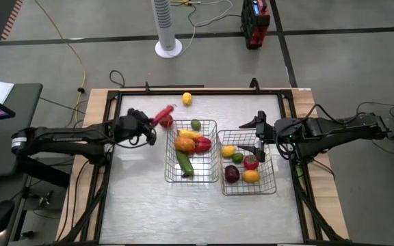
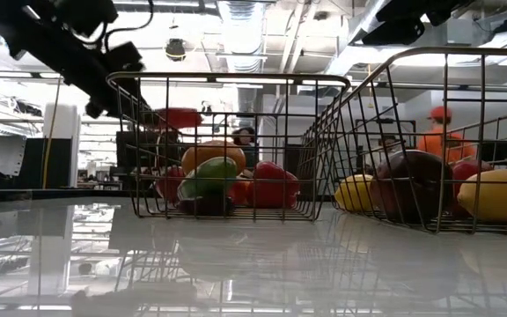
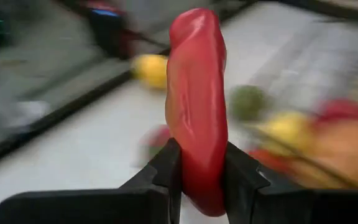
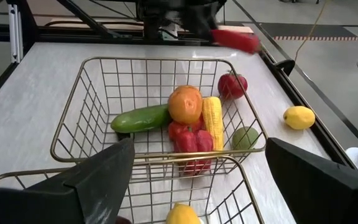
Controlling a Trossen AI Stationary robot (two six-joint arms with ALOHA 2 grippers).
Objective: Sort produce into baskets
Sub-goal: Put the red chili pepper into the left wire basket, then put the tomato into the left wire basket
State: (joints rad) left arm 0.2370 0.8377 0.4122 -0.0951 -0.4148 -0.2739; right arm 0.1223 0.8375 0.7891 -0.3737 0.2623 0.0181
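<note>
Long red pepper clamped near its lower end between the left gripper's closed fingers, held in the air just outside the left basket's rim, on its left side. That basket holds cucumber, corn, an orange piece and red pieces. To do it well: carry the pepper over the rim before releasing, low enough not to bounce out. Right gripper waits, jaws wide and empty, over the right basket. A lemon lies loose on the table.

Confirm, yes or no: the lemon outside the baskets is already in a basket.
No. The lemon lies on the table, apart from both baskets.
</note>
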